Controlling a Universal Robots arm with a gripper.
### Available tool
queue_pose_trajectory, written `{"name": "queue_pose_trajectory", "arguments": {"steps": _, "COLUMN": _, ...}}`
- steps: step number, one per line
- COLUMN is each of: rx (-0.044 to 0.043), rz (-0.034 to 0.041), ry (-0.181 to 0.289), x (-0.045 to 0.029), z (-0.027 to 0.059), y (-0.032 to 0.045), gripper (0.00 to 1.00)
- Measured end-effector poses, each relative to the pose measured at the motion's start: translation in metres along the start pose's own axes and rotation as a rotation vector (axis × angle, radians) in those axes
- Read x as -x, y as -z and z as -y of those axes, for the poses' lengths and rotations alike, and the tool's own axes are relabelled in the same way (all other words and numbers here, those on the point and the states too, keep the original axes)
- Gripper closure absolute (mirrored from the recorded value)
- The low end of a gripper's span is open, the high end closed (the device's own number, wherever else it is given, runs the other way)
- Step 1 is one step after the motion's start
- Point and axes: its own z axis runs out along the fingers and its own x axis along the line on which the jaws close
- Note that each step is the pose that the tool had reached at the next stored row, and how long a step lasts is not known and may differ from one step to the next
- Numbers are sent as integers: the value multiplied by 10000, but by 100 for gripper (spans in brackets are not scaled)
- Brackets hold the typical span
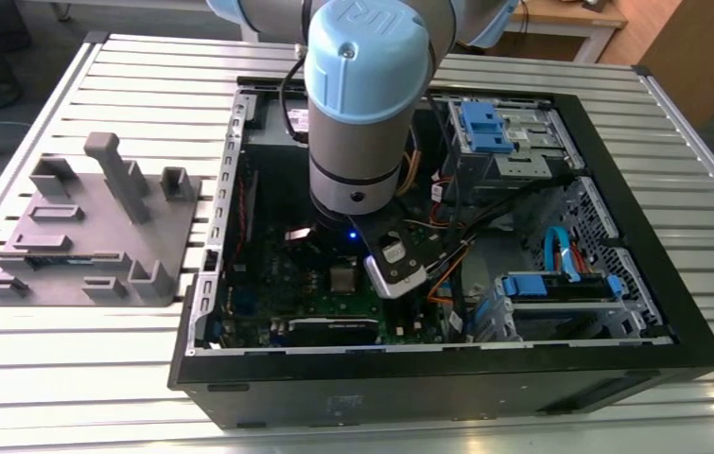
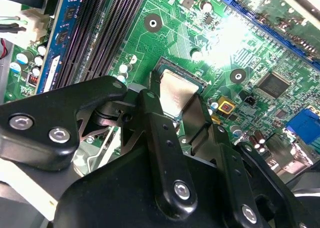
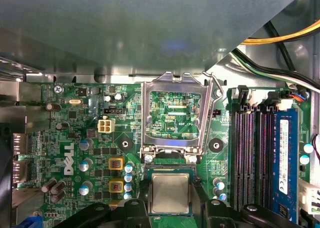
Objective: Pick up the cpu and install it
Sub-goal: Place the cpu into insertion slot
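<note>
The open computer case [image 1: 458,383] is sitting on the slatted table [image 1: 66,378], holding the green motherboard [image 3: 90,123]. The arm is reaching into it, close to cables [image 1: 464,227]. The gripper [image 2: 177,102] is gripping the cpu [image 2: 175,90] narrowly, its black fingers [image 2: 159,113] pressing two opposite edges at the socket. In the first wrist view the socket frame [image 3: 146,118] is standing open just beside the cpu, with memory slots [image 3: 250,158] near. In the exterior view a grey fixture [image 1: 79,236] is lying well apart, near the table's edge.
</note>
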Motion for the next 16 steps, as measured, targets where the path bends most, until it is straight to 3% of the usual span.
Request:
{"name": "queue_pose_trajectory", "arguments": {"steps": 5, "rx": -3, "rz": -3, "ry": -1, "x": -1, "z": 0, "y": -1, "gripper": 56}}
{"name": "queue_pose_trajectory", "arguments": {"steps": 6, "rx": -3, "rz": -2, "ry": -1, "x": 0, "z": 0, "y": -1, "gripper": 62}}
{"name": "queue_pose_trajectory", "arguments": {"steps": 16, "rx": 7, "rz": 2, "ry": 0, "x": 0, "z": -1, "y": -1, "gripper": 62}}
